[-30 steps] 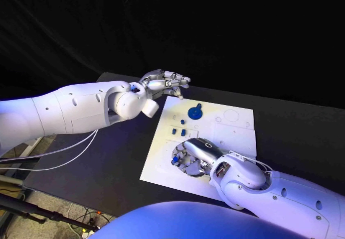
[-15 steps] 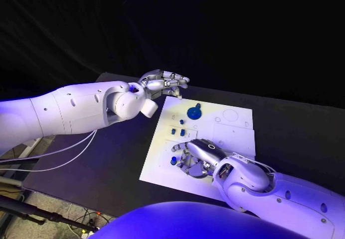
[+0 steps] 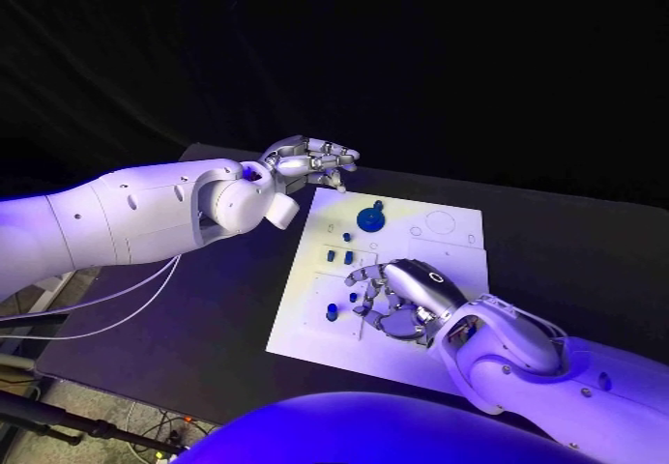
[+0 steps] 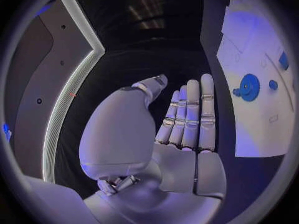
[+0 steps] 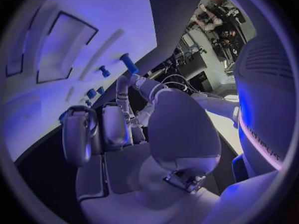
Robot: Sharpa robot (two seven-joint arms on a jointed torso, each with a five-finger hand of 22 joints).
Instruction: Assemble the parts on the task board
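The white task board (image 3: 447, 253) lies in the middle of the black table. A round blue part (image 3: 371, 218) sits near its far edge, also seen as the blue disc (image 4: 248, 87). Small blue parts (image 3: 340, 257) stand in the board's left side, and one more blue part (image 3: 332, 311) lies near its left edge. My right hand (image 3: 404, 298) hovers over the board's near half, fingers curled, holding nothing. My left hand (image 3: 309, 159) hangs above the board's far left corner, and its fingers (image 4: 190, 114) are straight and hold nothing.
Bare black table (image 3: 223, 309) runs along the board's left side. White cables (image 3: 98, 309) hang off the table's left edge below my left arm (image 3: 139, 213). Outlined recesses (image 3: 441, 224) mark the board's far right part.
My right hand has moved right and farther over the board, away from the blue part near the left edge, which stays on the board. My left hand has hardly moved.
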